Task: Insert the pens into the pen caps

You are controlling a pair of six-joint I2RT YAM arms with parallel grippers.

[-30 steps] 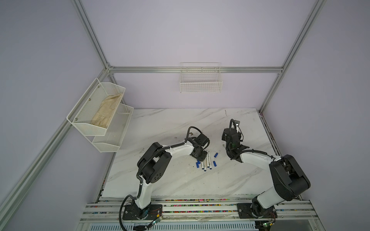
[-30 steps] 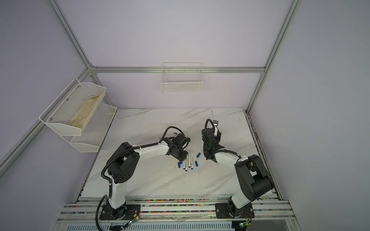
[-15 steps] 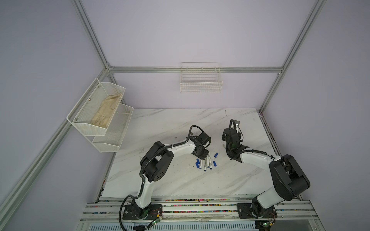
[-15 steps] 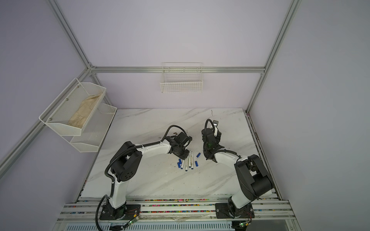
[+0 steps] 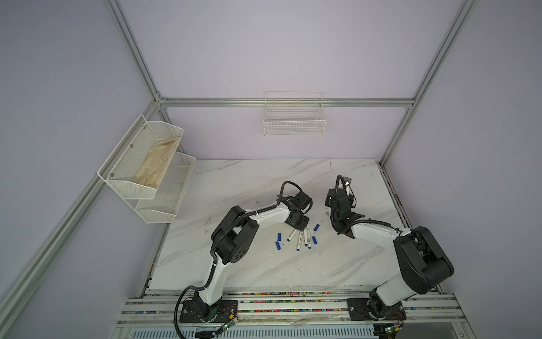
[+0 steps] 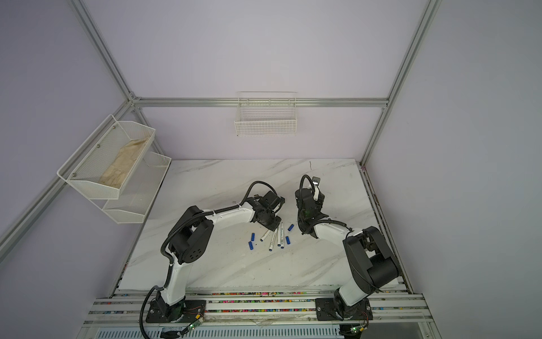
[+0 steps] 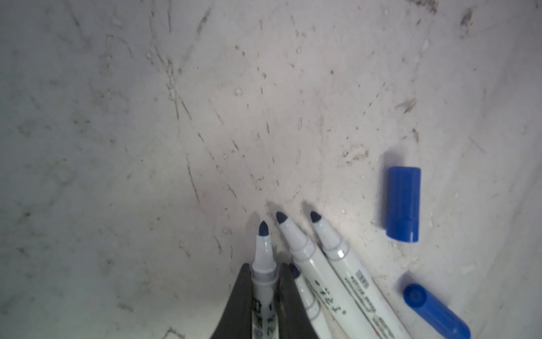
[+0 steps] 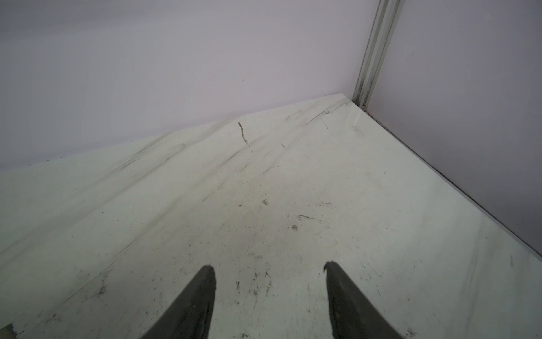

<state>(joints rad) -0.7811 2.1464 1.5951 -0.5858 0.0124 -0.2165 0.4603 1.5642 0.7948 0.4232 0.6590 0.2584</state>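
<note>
1. The left end effector pinches one uncapped pen by its barrel near the tip, down at the counter.
2. Three more pens lie just beside it, tips bare.
3. Four blue pen caps lie loose around the cluster in both top views; none is fitted.
4. The right end effector hangs spread and empty over bare counter, apart from the pens.
5. On this showing, only the first pick-up is under way; all four cappings remain.

Four white pens are lying uncapped, fanned on the bench, one pinched in the left hand; four blue caps are lying loose beside them.
</note>
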